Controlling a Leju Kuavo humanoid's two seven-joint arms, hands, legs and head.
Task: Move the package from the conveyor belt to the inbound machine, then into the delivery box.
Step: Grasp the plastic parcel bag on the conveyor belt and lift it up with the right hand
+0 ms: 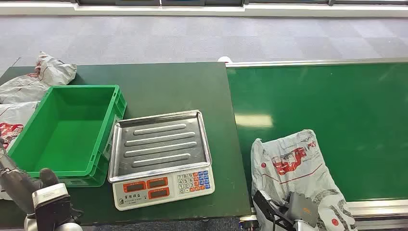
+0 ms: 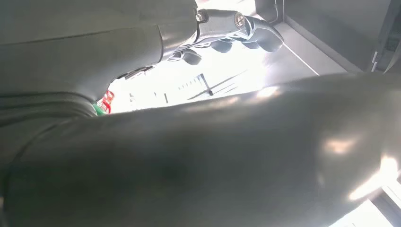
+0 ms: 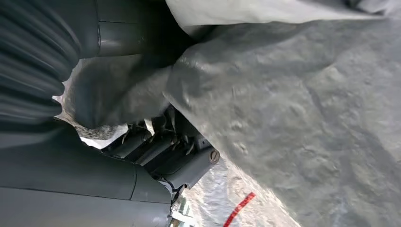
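One package (image 1: 293, 166) on conveyor belt (image 1: 337, 110) — right hand (image 3: 156, 146) gripping it.

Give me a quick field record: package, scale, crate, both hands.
package: grey plastic mailer bag with red print, lying on the green conveyor belt
scale: white electronic scale with steel tray, tray bare
crate: green plastic crate, nothing inside
right hand: at the package's near end, fingers against the plastic; grasp cannot be confirmed
left hand: holds nothing
spare bags: grey mailers beside crate
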